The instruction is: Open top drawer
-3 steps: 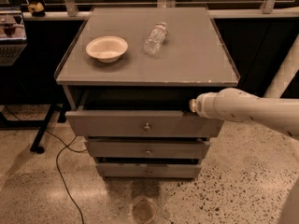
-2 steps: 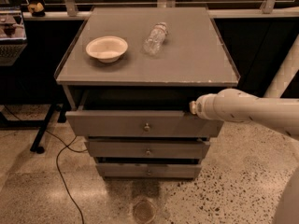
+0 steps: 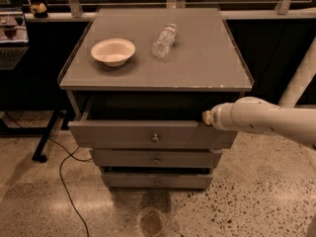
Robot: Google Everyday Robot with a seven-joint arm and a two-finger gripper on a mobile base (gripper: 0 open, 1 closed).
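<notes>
The top drawer (image 3: pixel 123 134) of the grey cabinet is pulled part way out, and its dark inside shows above the front. A small round metal knob (image 3: pixel 155 138) sits at the centre of the front. My gripper (image 3: pixel 208 117) is at the end of the white arm (image 3: pixel 266 120), which reaches in from the right. It sits at the upper right edge of the top drawer's front, and the arm's end hides most of it.
Two shorter drawers (image 3: pixel 156 159) lie below, slightly out. On the cabinet top (image 3: pixel 197 58) are a white bowl (image 3: pixel 113 51) and a clear plastic bottle (image 3: pixel 164 40) lying down. A black cable (image 3: pixel 64 181) and a stand foot (image 3: pixel 42 149) lie on the floor at left.
The arm's end has sunk very slightly at the drawer's right edge. The drawer is out slightly further.
</notes>
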